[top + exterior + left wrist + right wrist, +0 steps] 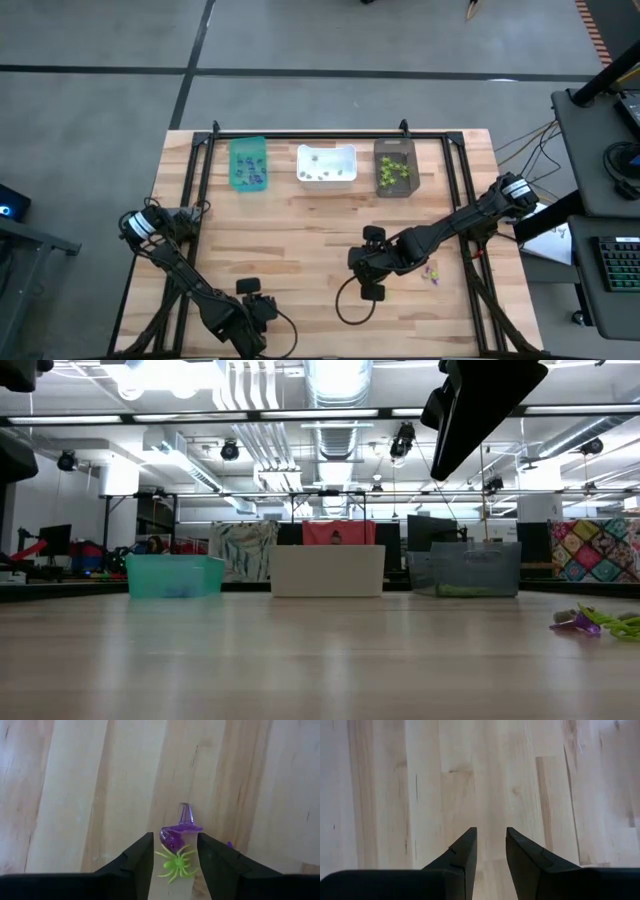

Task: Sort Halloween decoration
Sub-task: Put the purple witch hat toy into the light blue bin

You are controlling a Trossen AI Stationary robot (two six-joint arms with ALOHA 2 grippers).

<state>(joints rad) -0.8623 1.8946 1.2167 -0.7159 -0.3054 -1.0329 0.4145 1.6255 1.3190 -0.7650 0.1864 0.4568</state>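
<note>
On the pale wooden table [300, 230] my left gripper [175, 855] straddles a lime spider [176, 864] and purple hat [186, 822], fingers apart, seemingly lined up to pick one for the bins [327, 570], while my right gripper [491, 845] hangs parted and empty.

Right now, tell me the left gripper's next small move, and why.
Probably close the left gripper on the lime-green spider. Its fingers stand open, with the spider lying on the table between them. The purple trinket lies against the spider at the fingertips, so it may get caught too.
</note>
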